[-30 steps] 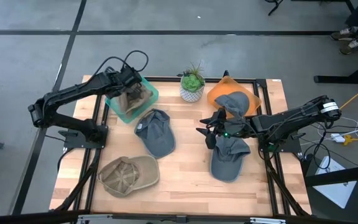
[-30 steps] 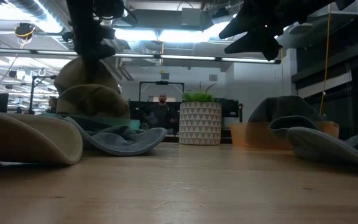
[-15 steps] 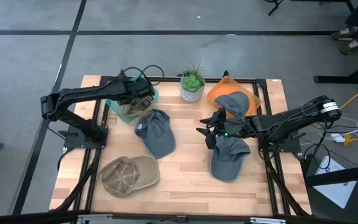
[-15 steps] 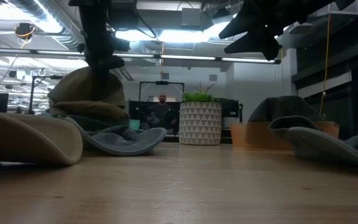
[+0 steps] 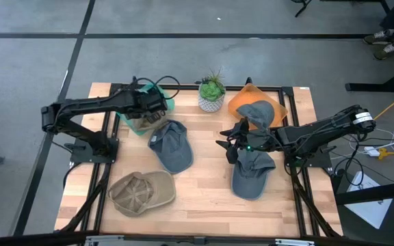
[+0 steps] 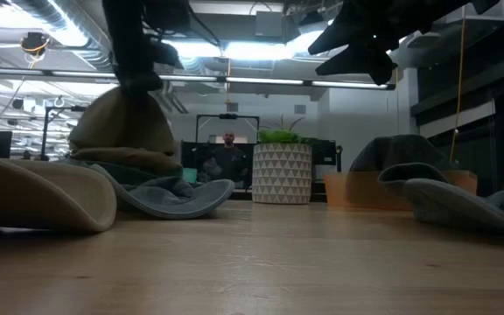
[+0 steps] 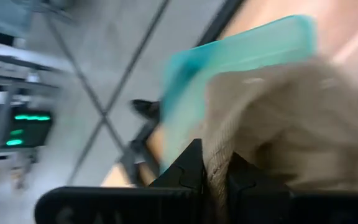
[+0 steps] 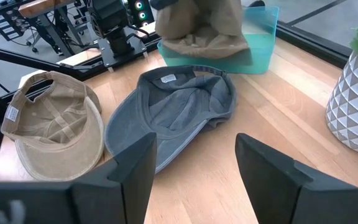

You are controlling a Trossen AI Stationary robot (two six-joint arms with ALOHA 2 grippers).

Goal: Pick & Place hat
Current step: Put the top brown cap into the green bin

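While the right pincer (image 5: 228,145) is held released at the desk's (image 5: 204,198) centre-right, above the grey cap (image 5: 252,174) at 4 o'clock, the left pincer (image 5: 149,109) is seen clenched on the tan hat (image 8: 201,28). That hat is hung directly beneath it, over the teal bin (image 5: 166,104) at 11 o'clock, so a straight lowering is judged sufficient.

You have a tan hat (image 5: 144,113) bunched up in your left gripper over the teal bin (image 5: 166,104) (it looks crumpled, though the view is blurred). A grey cap (image 5: 170,145) lies upside down just beside the bin. Another tan cap (image 5: 141,192) lies upside down at the table's near left.
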